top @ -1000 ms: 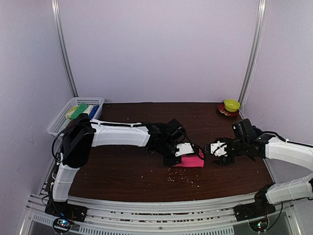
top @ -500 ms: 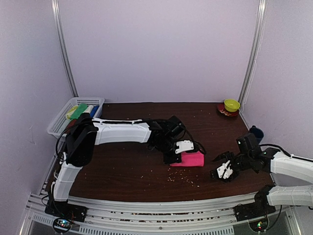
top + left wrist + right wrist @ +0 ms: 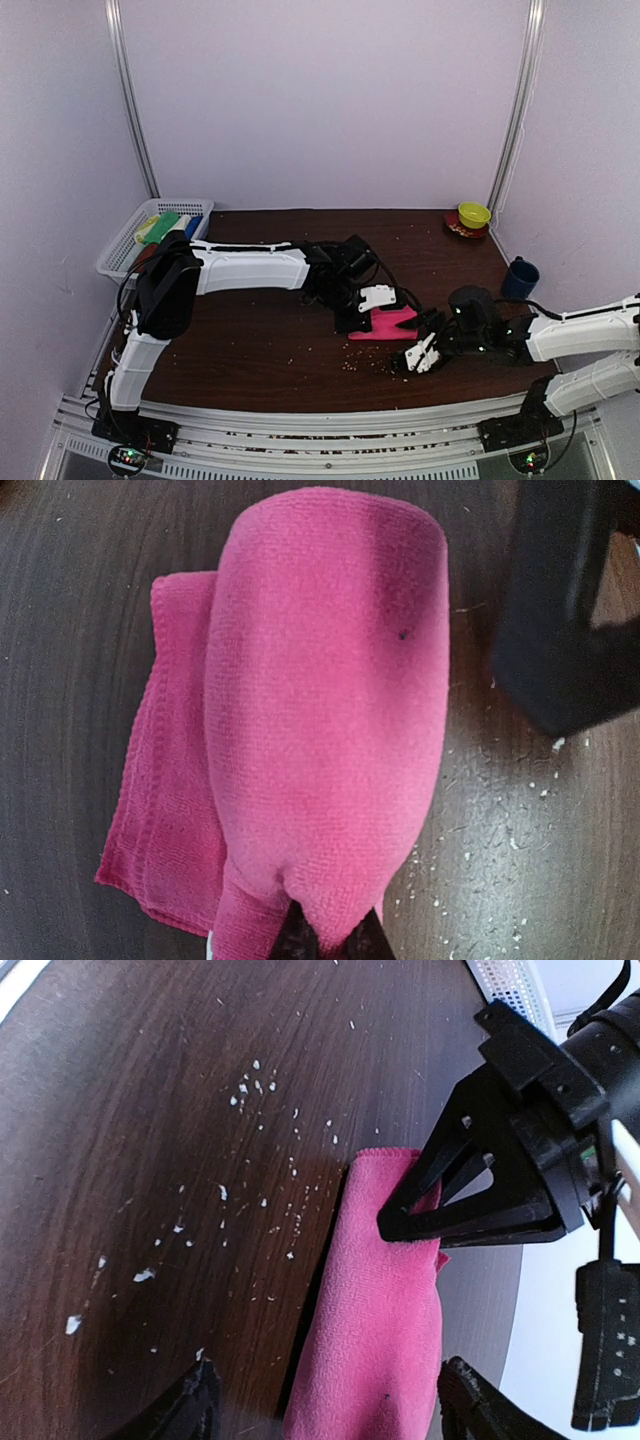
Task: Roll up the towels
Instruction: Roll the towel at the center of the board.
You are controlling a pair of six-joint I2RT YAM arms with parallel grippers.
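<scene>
Grip at the left gripper (image 3: 330,940): clamping tight on the near end of the plain hot pink soft cloth towel (image 3: 320,710) and holding up a rounded, partly rolled bulge over a flat layer lying on the dark brown wooden table (image 3: 250,350), near its middle. Hovering low opposite it with the right gripper (image 3: 330,1410), black fingers (image 3: 190,1405) spread wide and holding nothing, the towel's other end lying between them; not possible to tell whether touching. Coming in at the towel's front right, after standing level with its right end a second ago and then pulling back toward the near edge, well apart from it. Judging from that: resetting the approach, probably readying to pin or tuck the loose end, with the roll only partly formed. Uncovering, beyond the right arm, a dark blue mug (image 3: 520,277), hidden a second ago. Leaving the white plastic mesh basket (image 3: 125,250) of other folded towels (image 3: 160,228) at far left as before, and pale crumbs (image 3: 250,1090) scattered around.
</scene>
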